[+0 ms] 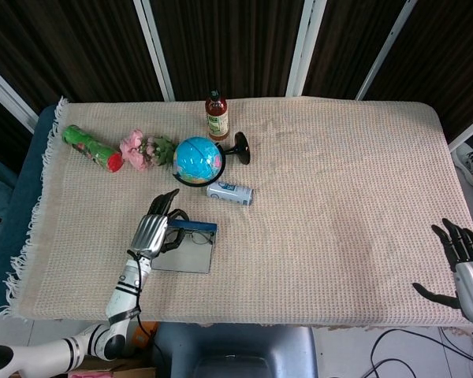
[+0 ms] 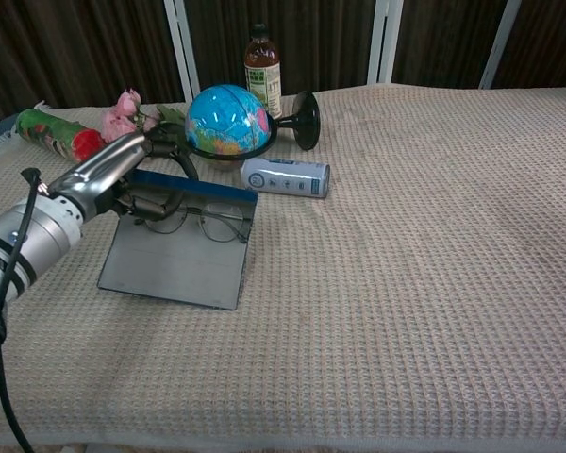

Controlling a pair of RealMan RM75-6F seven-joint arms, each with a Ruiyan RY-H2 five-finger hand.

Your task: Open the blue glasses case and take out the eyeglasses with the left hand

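Note:
The blue glasses case [image 2: 174, 257] is held open, its grey lid spread toward the front and its blue back wall [image 2: 196, 187] raised. The thin-rimmed eyeglasses [image 2: 208, 225] sit just inside that wall. My left hand [image 2: 108, 179] reaches in from the left, and its dark fingers [image 2: 149, 205] curl around the left part of the wall. The head view shows the same left hand [image 1: 151, 230], case [image 1: 185, 250] and eyeglasses [image 1: 191, 234]. My right hand [image 1: 462, 261] hangs open past the table's right front corner, holding nothing.
Behind the case lie a white can [image 2: 285, 176], a tipped globe [image 2: 226, 121] on a black stand, a brown bottle [image 2: 262, 61], pink flowers [image 2: 123, 106] and a green and red tube [image 2: 55, 135]. The woven cloth [image 2: 415, 245] stretches to the right.

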